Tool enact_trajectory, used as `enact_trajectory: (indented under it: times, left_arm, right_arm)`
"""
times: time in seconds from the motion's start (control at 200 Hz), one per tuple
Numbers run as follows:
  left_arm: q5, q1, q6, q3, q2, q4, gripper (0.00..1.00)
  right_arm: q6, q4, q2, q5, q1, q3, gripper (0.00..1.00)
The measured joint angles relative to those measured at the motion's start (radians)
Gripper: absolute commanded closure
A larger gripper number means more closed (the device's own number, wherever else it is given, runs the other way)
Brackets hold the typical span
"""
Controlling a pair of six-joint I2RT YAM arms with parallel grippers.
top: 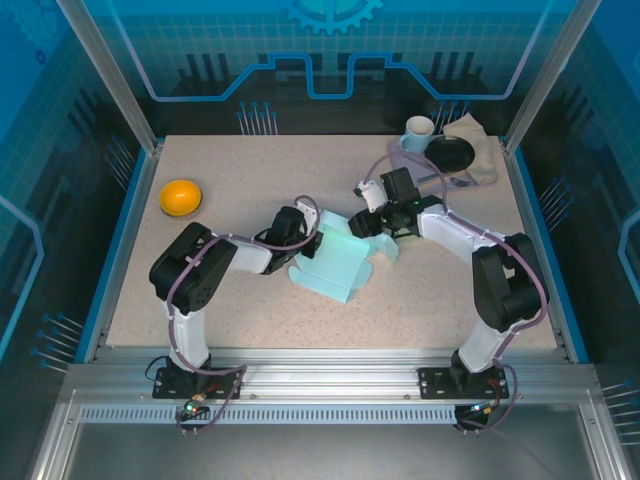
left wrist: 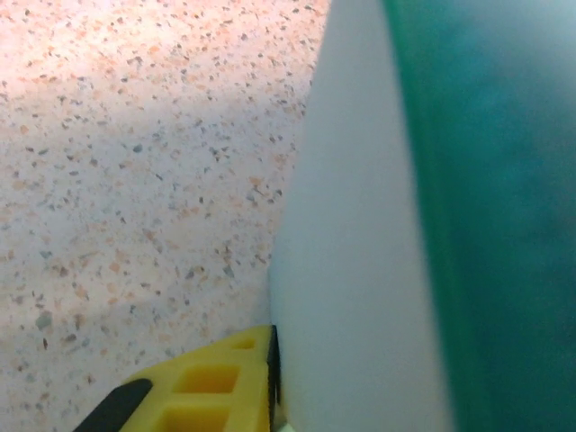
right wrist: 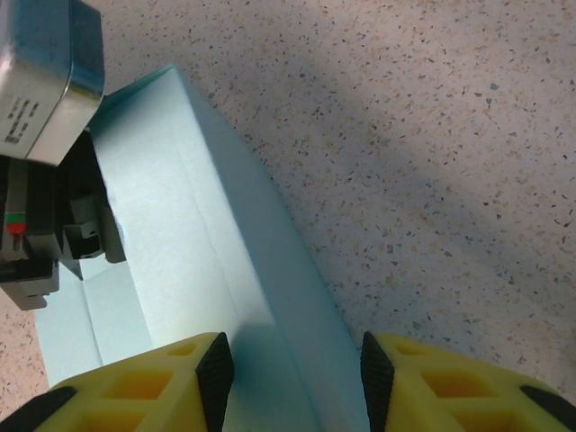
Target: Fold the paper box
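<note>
Resting at the middle of the desk (top: 440, 310), the pale-blue box (top: 335, 262) is half-formed thin card: probably light, springy and easily creased, best taken by wall edges near the scored folds. At its left wall the left tool (top: 305, 240) pinches the card. Over its right ridge the right tool (right wrist: 290, 360) straddles, fingers parted. The box carries no print, and a label (right wrist: 20, 115) beside it is unreadable.

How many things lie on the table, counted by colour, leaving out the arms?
Orange: 1, bowl
Light teal: 1, paper box
Light blue: 1, mug
Black: 1, dish
Beige: 1, cloth
Grey-purple: 1, mat
Total: at least 6
</note>
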Motion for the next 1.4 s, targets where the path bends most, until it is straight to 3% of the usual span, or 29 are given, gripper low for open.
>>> enact_trajectory:
  times: [0.055,0.28,0.445,0.535,0.58,0.87,0.985,1.13,1.401]
  left_arm:
    - [-0.014,-0.002,-0.008,0.017,0.009,-0.01,1.0]
    - [-0.223,-0.068,-0.105,0.15,0.041,-0.189,1.0]
    - [-0.313,-0.092,-0.143,0.175,0.041,-0.257,1.0]
    - [-0.325,-0.096,-0.148,0.177,0.041,-0.263,0.82]
    - [-0.32,-0.096,-0.144,0.171,0.041,-0.256,0.77]
    - [-0.31,-0.087,-0.127,0.135,0.042,-0.209,0.75]
    - [-0.315,-0.086,-0.131,0.144,0.047,-0.219,0.8]
    - [-0.335,-0.088,-0.142,0.16,0.055,-0.228,1.0]
    - [-0.456,-0.12,-0.245,0.239,0.08,-0.36,1.0]
  right_arm:
    - [0.001,0.006,0.003,0.004,0.0,0.006,0.56]
    - [0.034,0.056,0.007,0.057,-0.007,-0.008,0.57]
    - [0.072,0.09,0.006,0.075,-0.006,-0.019,0.56]
    - [0.087,0.097,0.006,0.079,-0.006,-0.02,0.55]
    - [0.09,0.095,0.006,0.078,-0.006,-0.019,0.55]
    - [0.097,0.066,0.026,0.059,-0.004,0.007,0.55]
    - [0.097,0.06,0.032,0.055,-0.004,0.015,0.55]
    - [0.097,0.061,0.034,0.05,-0.003,0.015,0.55]
    - [0.109,0.089,0.034,0.062,0.001,0.008,0.56]
